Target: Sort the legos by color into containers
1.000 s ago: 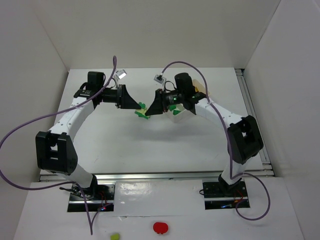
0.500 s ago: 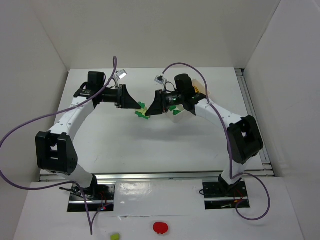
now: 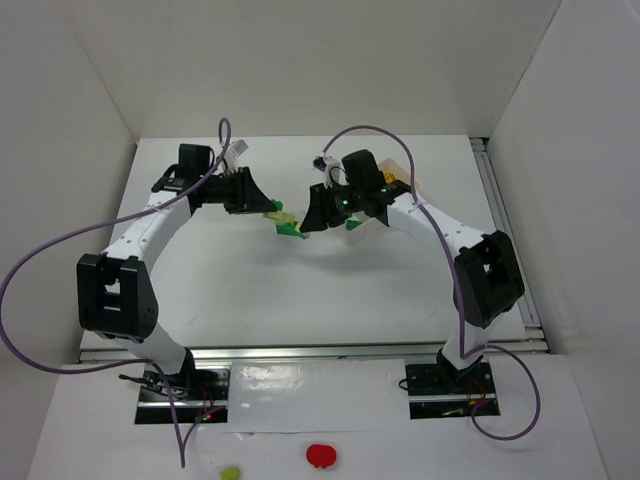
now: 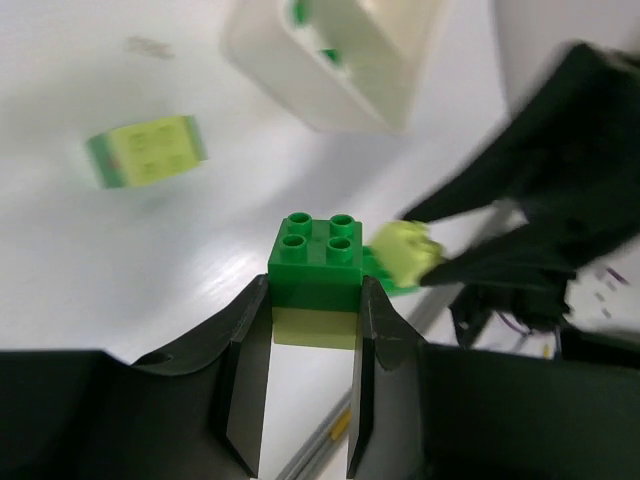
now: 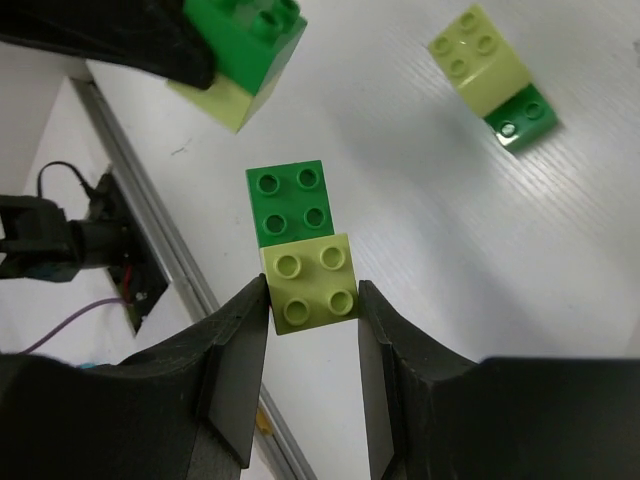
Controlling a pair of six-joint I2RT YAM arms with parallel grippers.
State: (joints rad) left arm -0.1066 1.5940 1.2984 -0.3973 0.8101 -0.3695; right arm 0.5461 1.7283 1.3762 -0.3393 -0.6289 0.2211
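My left gripper [image 4: 312,300] is shut on a two-brick stack [image 4: 316,268], dark green over pale lime, held above the table. My right gripper [image 5: 312,300] is shut on a pale lime brick [image 5: 312,282] that is joined to a dark green brick [image 5: 292,202]. In the top view the left gripper [image 3: 264,206] and the right gripper [image 3: 304,222] face each other closely at mid-table. Another lime and dark green stack [image 5: 490,80] lies on the table and also shows in the left wrist view [image 4: 148,150]. The white tray [image 4: 330,60] holds green pieces.
The tray [image 3: 353,223] lies mostly under my right arm. A flat red round thing [image 3: 320,455] and a small lime brick [image 3: 231,471] lie on the front ledge, off the table. White walls stand on three sides.
My left gripper has moved a little left and down with its stack. My right gripper has shifted slightly away from it. The bricks between them now sit in two separate holds.
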